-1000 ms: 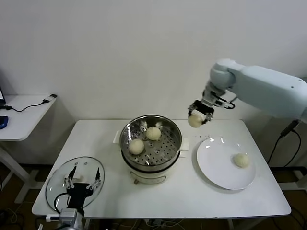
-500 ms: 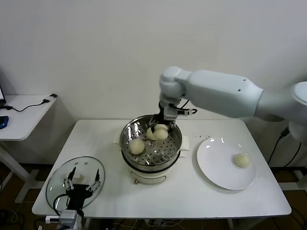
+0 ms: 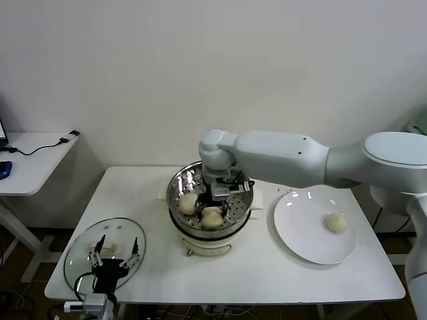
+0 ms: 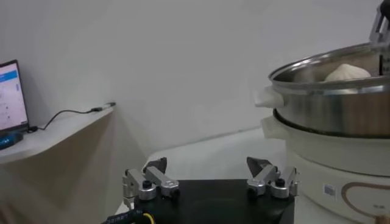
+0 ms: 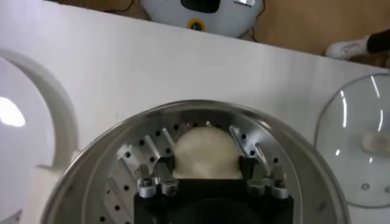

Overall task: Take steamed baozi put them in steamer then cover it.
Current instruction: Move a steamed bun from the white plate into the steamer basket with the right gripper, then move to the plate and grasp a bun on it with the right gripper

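Right gripper [image 3: 215,212]: reaches down into the steamer [image 3: 180,183], fingers opening around a bun [image 5: 203,153] that sits on the perforated tray, near the pot's front rim.
Other buns: one [image 3: 189,203] lies on the tray just beside that bun; another [image 3: 335,223] rests on the white plate [image 3: 300,240], right of the pot.
Left gripper [image 3: 117,255]: hovers over the glass lid [image 3: 80,250] at the table's [image 3: 260,273] front-left corner, fingers spread apart.
Lid: off the pot, flat on the table.
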You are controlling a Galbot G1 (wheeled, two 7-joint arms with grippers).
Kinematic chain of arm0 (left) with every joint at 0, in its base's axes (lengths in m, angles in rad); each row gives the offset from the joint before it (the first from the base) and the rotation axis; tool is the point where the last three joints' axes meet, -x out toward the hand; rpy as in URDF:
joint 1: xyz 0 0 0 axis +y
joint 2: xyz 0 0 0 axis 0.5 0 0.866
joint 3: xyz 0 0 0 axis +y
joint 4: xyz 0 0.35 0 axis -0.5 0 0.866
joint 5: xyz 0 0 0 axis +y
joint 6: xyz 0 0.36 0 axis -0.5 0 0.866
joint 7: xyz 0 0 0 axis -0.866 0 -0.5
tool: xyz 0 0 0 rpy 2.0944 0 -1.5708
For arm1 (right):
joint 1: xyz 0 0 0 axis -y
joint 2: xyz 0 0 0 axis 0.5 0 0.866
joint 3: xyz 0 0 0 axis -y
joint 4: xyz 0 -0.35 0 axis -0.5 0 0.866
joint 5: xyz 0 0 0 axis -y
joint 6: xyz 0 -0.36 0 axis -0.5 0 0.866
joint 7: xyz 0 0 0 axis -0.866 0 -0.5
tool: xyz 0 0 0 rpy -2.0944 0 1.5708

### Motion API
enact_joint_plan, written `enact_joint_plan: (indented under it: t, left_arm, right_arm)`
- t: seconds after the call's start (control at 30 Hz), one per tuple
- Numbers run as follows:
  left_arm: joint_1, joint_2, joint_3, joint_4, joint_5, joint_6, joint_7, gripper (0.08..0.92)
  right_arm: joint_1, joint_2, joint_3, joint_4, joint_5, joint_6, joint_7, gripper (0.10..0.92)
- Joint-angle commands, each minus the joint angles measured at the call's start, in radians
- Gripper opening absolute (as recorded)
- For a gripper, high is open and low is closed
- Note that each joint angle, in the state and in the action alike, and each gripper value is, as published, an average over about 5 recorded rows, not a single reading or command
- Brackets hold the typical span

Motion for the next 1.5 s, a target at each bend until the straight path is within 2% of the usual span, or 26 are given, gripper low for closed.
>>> enact_joint_plan:
  t: [0.03,0.23,0.47,0.67,0.77,0.93,1.03,1.13,1.23,1.5]
  left_arm:
    - [-0.001,-0.001,0.0,0.004,0.001,-0.001,0.0,0.823]
    - [-0.002,-0.002,0.004,0.007,0.002,-0.001,-0.001,0.823]
    - [-0.006,0.001,0.005,0.005,0.003,0.001,-0.001,0.823]
    - [-0.007,0.003,0.009,0.005,0.006,0.001,-0.001,0.823]
    - [-0.006,0.004,0.01,0.001,0.007,0.0,-0.001,0.823]
    - [-0.007,0.007,0.014,-0.008,0.006,0.0,-0.001,0.823]
    - [-0.008,0.006,0.016,-0.009,0.006,-0.001,0.0,0.823]
    - [-0.007,0.005,0.017,-0.008,0.006,-0.005,0.0,0.823]
    - [-0.001,0.004,0.016,-0.009,0.005,-0.009,0.001,0.823]
    - [0.006,0.002,0.014,-0.006,0.003,-0.029,0.006,0.823]
  right_arm:
    - [-0.032,0.021,-0.011,0.004,-0.001,0.0,0.001,0.717]
    - [-0.019,0.017,0.005,-0.016,0.025,-0.006,-0.018,0.816]
    - [0.048,-0.038,0.048,-0.021,0.041,0.002,-0.016,0.823]
    - [0.129,-0.168,0.086,-0.029,0.04,-0.028,0.004,0.823]
    - [0.183,-0.265,0.047,-0.026,0.115,-0.132,0.02,0.823]
    - [0.301,-0.423,-0.146,0.0,0.384,-0.481,0.11,0.823]
    - [0.311,-0.515,-0.188,0.02,0.481,-0.673,0.143,0.823]
    - [0.273,-0.611,-0.178,0.032,0.504,-0.806,0.156,0.823]
    - [0.197,-0.702,-0.133,0.029,0.495,-0.873,0.144,0.823]
    - [-0.16,-0.821,0.169,-0.09,0.271,-0.828,0.06,0.823]
